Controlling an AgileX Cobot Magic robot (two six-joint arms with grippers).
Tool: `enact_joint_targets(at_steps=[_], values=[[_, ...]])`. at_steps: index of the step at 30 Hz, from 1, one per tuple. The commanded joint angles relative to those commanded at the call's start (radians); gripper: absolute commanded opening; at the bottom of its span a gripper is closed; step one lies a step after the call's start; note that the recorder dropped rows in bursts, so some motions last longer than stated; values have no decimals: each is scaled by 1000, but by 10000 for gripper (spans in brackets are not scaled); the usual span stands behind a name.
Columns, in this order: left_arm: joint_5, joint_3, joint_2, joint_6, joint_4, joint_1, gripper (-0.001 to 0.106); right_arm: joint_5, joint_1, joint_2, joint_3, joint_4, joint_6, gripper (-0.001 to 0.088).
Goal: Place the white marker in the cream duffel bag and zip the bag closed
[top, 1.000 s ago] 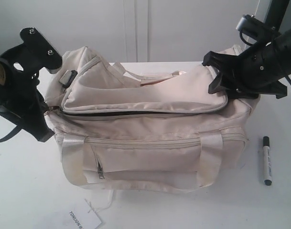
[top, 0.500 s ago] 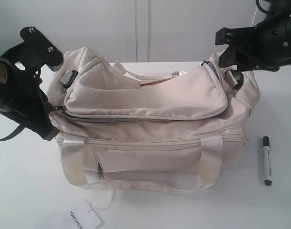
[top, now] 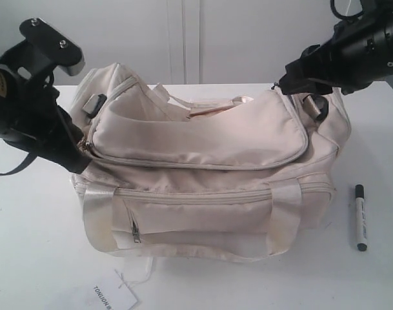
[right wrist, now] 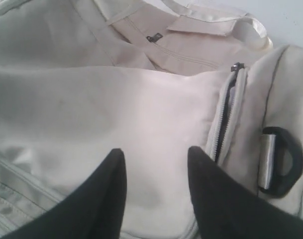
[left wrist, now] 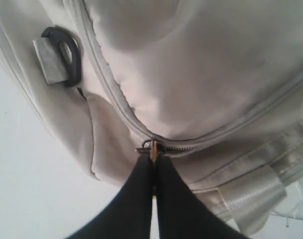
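- On the white table (top: 28,258) sits the cream duffel bag (top: 202,161); the white marker (top: 360,217) lies outside it at four o'clock.
- At nine o'clock the left gripper (left wrist: 153,162) pinches the zipper pull (left wrist: 147,147); the right gripper (right wrist: 155,152) hovers part open, empty.
- Risk: the flap lies over the open zip, so the marker could be shut out.

Duffel bag (top: 202,139): soft matt cloth w/ glossy straps (top: 98,219); zip pull (left wrist: 150,147) metal.

A white table (top: 28,258) bears the cream duffel bag (top: 202,194), the white marker (top: 360,217) and a paper tag (top: 112,298).
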Motion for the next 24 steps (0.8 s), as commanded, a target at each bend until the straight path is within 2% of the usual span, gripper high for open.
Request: enact_joint_targets(at_steps=[8,14,24], values=[[-55,0,-27,-11,-4,0,0,37,9,0,0,58,-173,387],[-68,0,-28,-51,-4,0,0,37,67,23,0,58,-357,411],[-138,0,-57,-108,-34,0,0,25,178,110,0,58,-548,467]])
